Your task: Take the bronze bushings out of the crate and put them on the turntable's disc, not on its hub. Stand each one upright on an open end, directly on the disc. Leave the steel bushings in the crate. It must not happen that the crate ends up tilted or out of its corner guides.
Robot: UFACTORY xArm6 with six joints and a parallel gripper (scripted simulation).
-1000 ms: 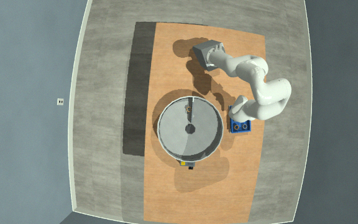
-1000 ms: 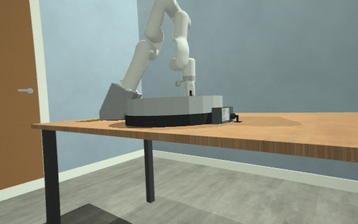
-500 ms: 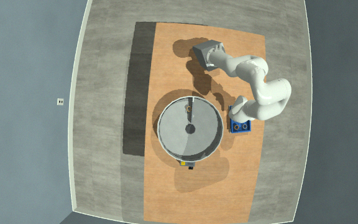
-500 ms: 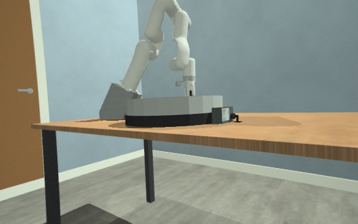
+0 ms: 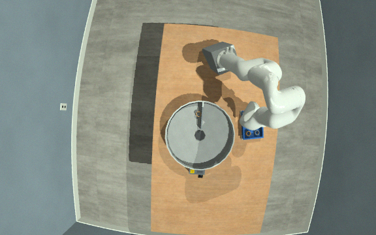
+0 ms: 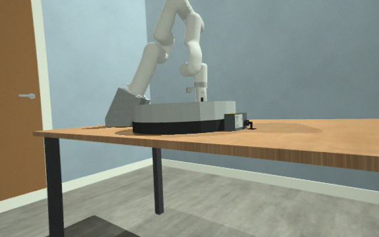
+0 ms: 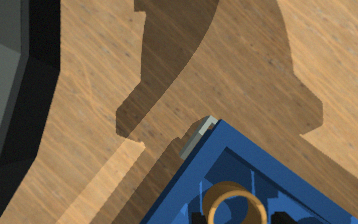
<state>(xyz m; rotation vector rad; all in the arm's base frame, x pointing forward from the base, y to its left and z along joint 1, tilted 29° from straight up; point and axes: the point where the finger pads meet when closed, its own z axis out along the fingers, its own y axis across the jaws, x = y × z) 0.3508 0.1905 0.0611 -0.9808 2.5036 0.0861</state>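
Note:
The blue crate (image 5: 252,132) sits on the table just right of the turntable. In the overhead view it shows one bronze bushing and one steel bushing; the arm hides its far half. In the wrist view the crate's corner (image 7: 260,175) fills the lower right, and a bronze bushing stands upright inside. My gripper (image 7: 237,219) is low over it, and its dark fingertips show on either side of the bushing, partly open and not clamped. Another bronze bushing (image 5: 198,113) stands on the grey disc (image 5: 181,134), away from the hub (image 5: 200,134).
The turntable's raised rim (image 7: 10,85) lies close on the left in the wrist view. Its control box (image 5: 197,172) sits at the near edge. The arm's base (image 5: 219,57) is at the far side of the table. In the side view the gripper (image 6: 202,98) is behind the turntable.

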